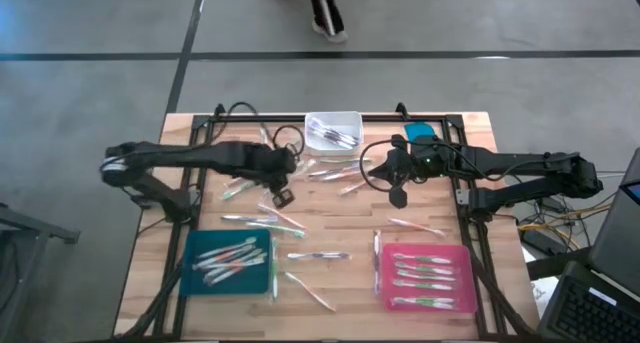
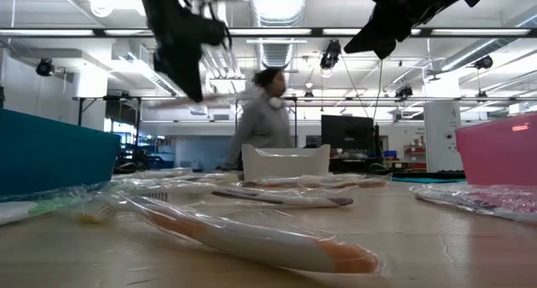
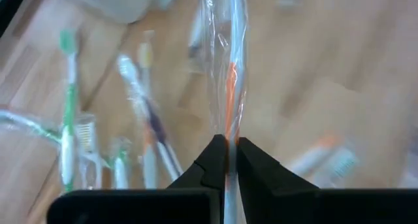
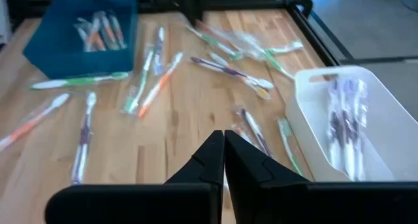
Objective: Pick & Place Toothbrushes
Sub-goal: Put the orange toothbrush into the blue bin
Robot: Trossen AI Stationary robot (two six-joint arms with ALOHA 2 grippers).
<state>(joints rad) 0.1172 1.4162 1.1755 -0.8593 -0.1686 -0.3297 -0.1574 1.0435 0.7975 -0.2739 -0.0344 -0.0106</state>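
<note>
We have the left tool (image 3: 227,152) pinched on a wrapped orange toothbrush (image 3: 230,87), lifted above the counter (image 1: 350,283); we carry it level to a tray; right tool (image 4: 224,149) closed, empty.

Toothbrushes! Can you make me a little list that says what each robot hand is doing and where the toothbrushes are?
left gripper: shut on an orange wrapped toothbrush, lifted above the table
right gripper: shut, holding nothing, near the white bin
teal tray: several toothbrushes inside
pink tray: several toothbrushes in rows
table: many loose toothbrushes scattered
</note>
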